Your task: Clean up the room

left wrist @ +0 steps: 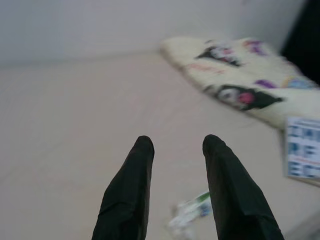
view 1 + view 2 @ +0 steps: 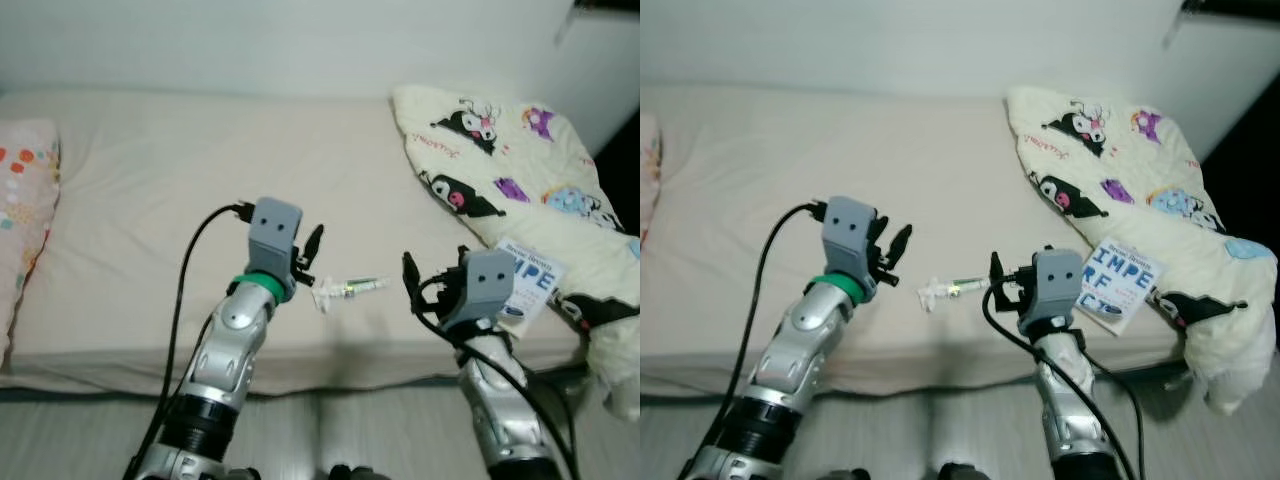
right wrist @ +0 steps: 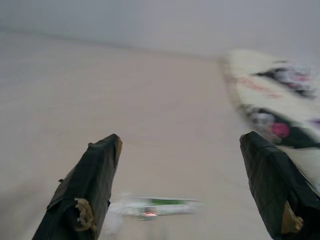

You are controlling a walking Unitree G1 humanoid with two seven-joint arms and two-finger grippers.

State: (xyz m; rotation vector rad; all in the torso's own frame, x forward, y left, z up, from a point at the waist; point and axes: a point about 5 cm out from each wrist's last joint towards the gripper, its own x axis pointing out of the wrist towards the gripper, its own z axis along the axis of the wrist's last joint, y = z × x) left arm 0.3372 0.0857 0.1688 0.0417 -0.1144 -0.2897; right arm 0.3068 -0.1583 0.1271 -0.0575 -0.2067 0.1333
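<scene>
A small clear plastic wrapper (image 2: 346, 289) with a green stripe lies on the beige bed (image 2: 180, 180) near its front edge. My left gripper (image 2: 308, 256) hovers just left of the wrapper, open with nothing between its fingers; in the left wrist view the wrapper (image 1: 190, 214) lies below the fingertips (image 1: 144, 145). My right gripper (image 2: 418, 284) sits to the right of the wrapper, open wide and empty. In the right wrist view the wrapper (image 3: 152, 206) lies between and ahead of the two fingers (image 3: 102, 160).
A book lies at the bed's front right, beside a cream blanket (image 2: 500, 170) with cartoon figures that hangs over the right edge. A spotted pillow (image 2: 25, 190) lies at the far left. A white wall runs behind the bed.
</scene>
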